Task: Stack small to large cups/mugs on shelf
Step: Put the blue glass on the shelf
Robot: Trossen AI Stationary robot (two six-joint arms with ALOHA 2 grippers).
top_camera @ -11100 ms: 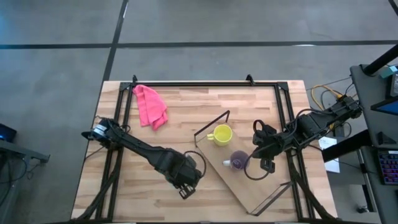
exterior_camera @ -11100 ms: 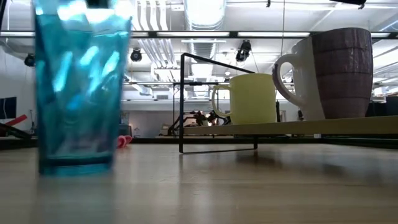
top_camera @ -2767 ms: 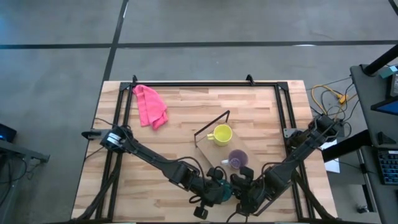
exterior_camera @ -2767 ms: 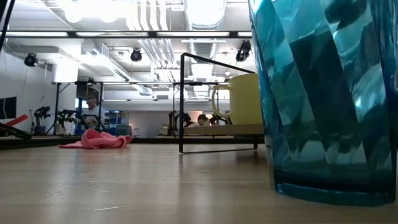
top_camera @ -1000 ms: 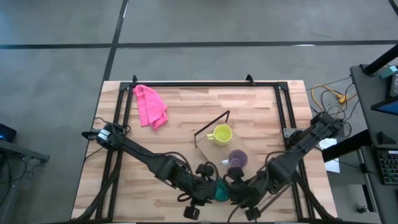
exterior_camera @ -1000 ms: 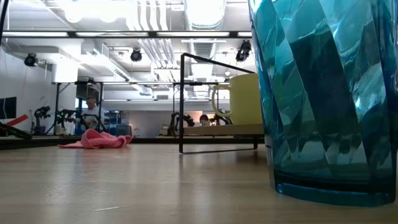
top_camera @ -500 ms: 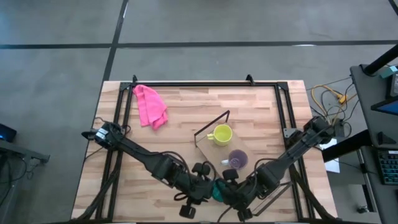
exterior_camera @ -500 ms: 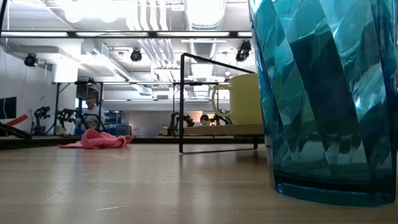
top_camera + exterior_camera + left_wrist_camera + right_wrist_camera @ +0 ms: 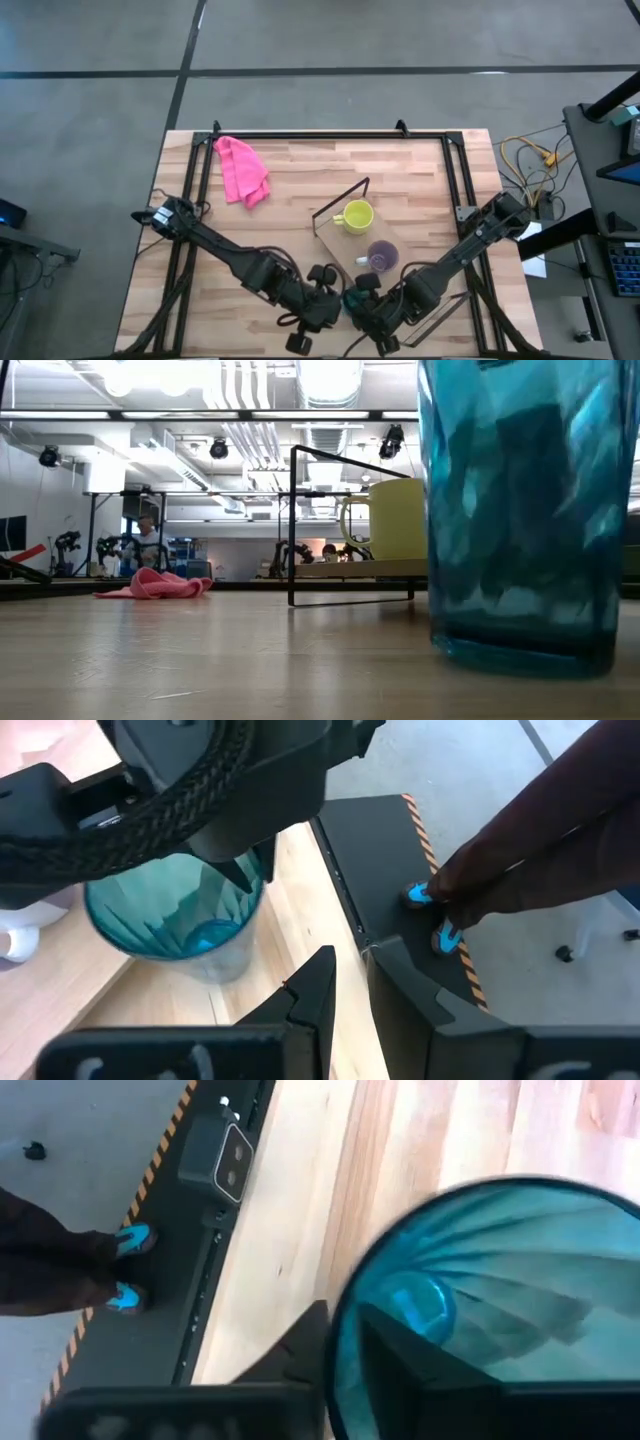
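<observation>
I have both arms converged at the near edge of the table (image 9: 300, 190), just left of the shelf's near end.

1. Teal ribbed cup (image 9: 525, 510): it stands upright at the near table edge. In the high view only a sliver of teal (image 9: 351, 298) shows between the two wrists. In the low view it fills the right side of the picture, its base down on the wood.

2. Right gripper (image 9: 345, 1345): the fingers are spread astride the cup's rim. One finger (image 9: 420, 1365) sits inside the cup; the other lies outside the wall. I cannot tell whether they press on the wall. In the high view this gripper (image 9: 362, 303) lies over the cup from the right.

3. Left gripper (image 9: 350, 985): its two fingers stand apart with nothing between them. It is just beside the cup, on the cup's left, not touching it. In the high view it (image 9: 328, 300) lies next to the right wrist.

4. Shelf (image 9: 345, 255): the plywood board lies diagonally on the right half of the table, with a black wire bracket (image 9: 340, 200) at its far end.

5. Yellow mug (image 9: 355, 215): it stands upright on the far end of the shelf.

6. Purple mug (image 9: 381, 257): it stands upright on the shelf, just nearer than the yellow mug and apart from it.

7. Pink cloth (image 9: 243, 170): it lies crumpled at the far left of the table, well apart from the cups.
</observation>
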